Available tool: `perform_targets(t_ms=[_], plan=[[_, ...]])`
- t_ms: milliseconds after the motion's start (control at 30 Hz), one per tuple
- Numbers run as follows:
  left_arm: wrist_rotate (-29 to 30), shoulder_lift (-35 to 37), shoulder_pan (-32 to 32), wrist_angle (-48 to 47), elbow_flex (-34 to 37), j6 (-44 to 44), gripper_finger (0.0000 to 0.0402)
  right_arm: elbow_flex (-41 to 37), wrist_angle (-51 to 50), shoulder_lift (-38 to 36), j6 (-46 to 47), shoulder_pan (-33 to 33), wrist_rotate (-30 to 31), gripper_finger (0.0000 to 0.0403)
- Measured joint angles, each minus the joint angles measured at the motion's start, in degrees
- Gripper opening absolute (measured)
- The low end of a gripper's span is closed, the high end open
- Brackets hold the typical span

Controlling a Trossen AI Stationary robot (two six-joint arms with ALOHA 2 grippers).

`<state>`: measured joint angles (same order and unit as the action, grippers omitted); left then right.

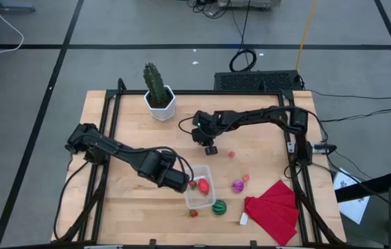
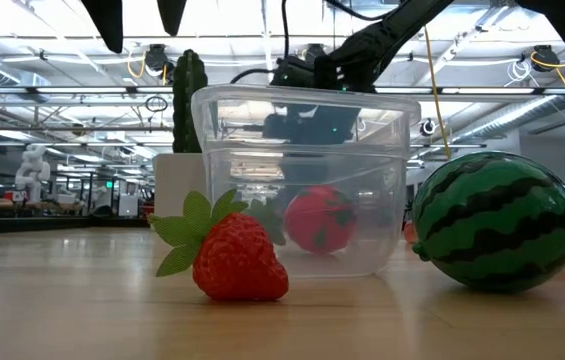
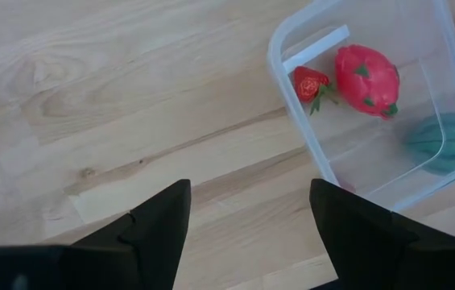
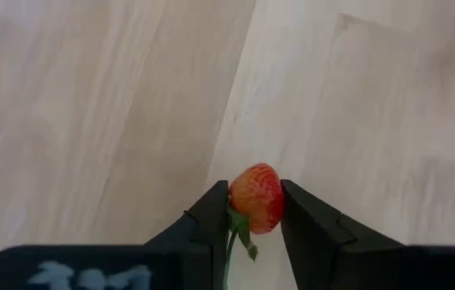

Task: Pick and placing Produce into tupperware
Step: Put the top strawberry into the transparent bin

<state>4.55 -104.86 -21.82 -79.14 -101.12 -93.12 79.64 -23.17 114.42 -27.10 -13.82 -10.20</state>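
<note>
Clear plastic is forming the tupperware (image 1: pixel 199 188), which is sitting near the front middle of the table (image 1: pixel 133 131) with a red dragon-fruit-like piece (image 3: pixel 367 74) lying inside it. A strawberry (image 2: pixel 238 256) is lying just outside its near wall, and a watermelon ball (image 1: pixel 219 207) is resting just beside its near right corner. A purple piece (image 1: pixel 237 185) and two small pink bits (image 1: pixel 232 155) are lying to the right, apart from the container.

The right gripper (image 4: pixel 253 211) is hovering above the middle of the table, its fingers closed on a small orange-red strawberry (image 4: pixel 257 197), pinching it across its widest part with the green stem hanging below. The left gripper (image 3: pixel 247 213) is waiting just left of the tupperware with its fingers spread wide and holding nothing.

These toys are looking light, smooth and probably hard, so they are likely to slip or roll; gripping across the broadest middle seems best. The thin container is likely sliding easily if nudged. A cactus (image 1: pixel 156 84) and a red cloth (image 1: pixel 274 209) are standing aside.
</note>
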Motion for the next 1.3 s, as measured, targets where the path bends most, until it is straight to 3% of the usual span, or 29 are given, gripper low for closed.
perform_targets(t_ms=[267, 467, 800, 1033, 1300], plan=[[0.0, 0.0, 0.0, 1.5, 0.0, 0.5, 0.0258, 0.0, -2.4, -4.9, -0.7, -0.1, 2.7, 0.0087], [1.4, 0.0, -0.5, 6.8, 0.0, 7.1, 0.0257, 0.0, -7.0, -11.4, -0.3, 0.2, 3.0, 0.0087], [3.4, 0.0, -2.1, 10.1, 0.0, 4.3, 0.0258, 0.0, -12.6, -21.8, 2.6, 4.5, 2.7, 0.0087], [6.5, 0.0, -3.4, 13.0, 0.0, 2.1, 0.0258, 0.0, -13.9, -25.1, 5.8, 11.1, 2.7, 0.0087], [7.7, 0.0, -5.3, 8.2, 0.0, -7.6, 0.0258, 0.0, -12.3, -25.0, 6.7, 22.6, 2.8, 0.0091]])
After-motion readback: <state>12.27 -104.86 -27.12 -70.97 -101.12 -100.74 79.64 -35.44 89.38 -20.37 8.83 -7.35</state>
